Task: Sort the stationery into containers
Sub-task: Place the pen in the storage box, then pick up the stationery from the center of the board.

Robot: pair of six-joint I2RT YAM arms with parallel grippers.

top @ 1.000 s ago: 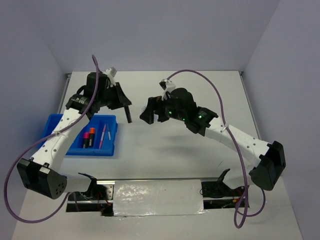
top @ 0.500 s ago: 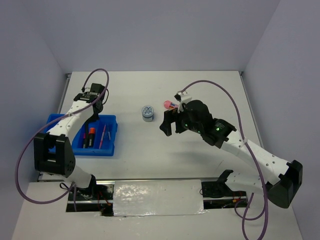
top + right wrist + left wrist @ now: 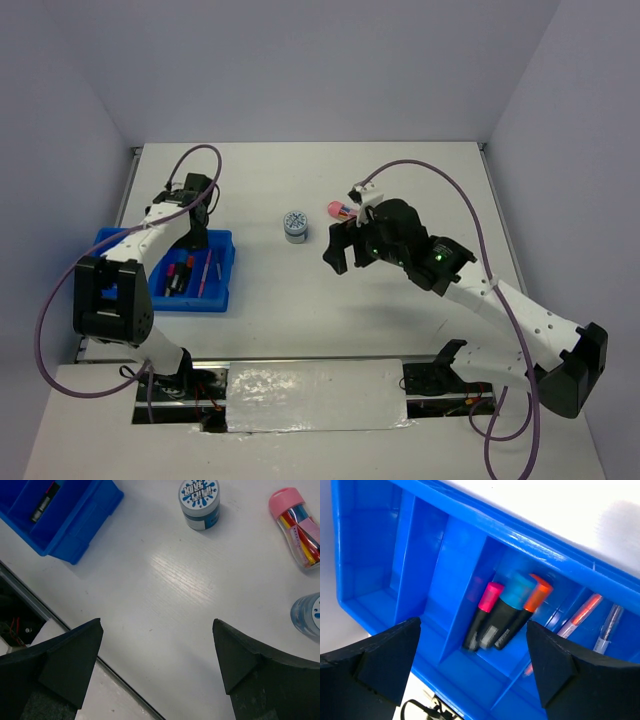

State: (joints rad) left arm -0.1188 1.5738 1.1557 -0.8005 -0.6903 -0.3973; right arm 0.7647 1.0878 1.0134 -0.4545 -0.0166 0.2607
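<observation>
The blue tray (image 3: 222,270) (image 3: 425,555) lies at the table's left. Its middle compartment holds three black highlighters, capped pink (image 3: 490,594), blue (image 3: 516,586) and orange (image 3: 539,589); the blue one looks blurred. A pink pen (image 3: 581,612) and a grey pen (image 3: 608,628) lie in the neighbouring compartment. My left gripper (image 3: 190,235) (image 3: 472,630) hangs open just above the highlighters, holding nothing. A blue-white jar (image 3: 295,224) (image 3: 199,496) and the pink capsule case (image 3: 339,210) (image 3: 299,526) sit mid-table; a second jar (image 3: 308,615) shows at the right edge. My right gripper (image 3: 345,252) (image 3: 157,625) is open over bare table.
A tray corner (image 3: 75,540) shows at the upper left of the right wrist view. A foil-covered panel (image 3: 315,395) and a dark slot with wiring (image 3: 15,625) run along the near edge. Purple cables (image 3: 460,200) loop over both arms. Walls close in the back and sides.
My left arm swung from mid-table to over the tray and its jaws opened; the blue-capped highlighter now lies in the tray. The right arm pulled back, uncovering the jar and case.
</observation>
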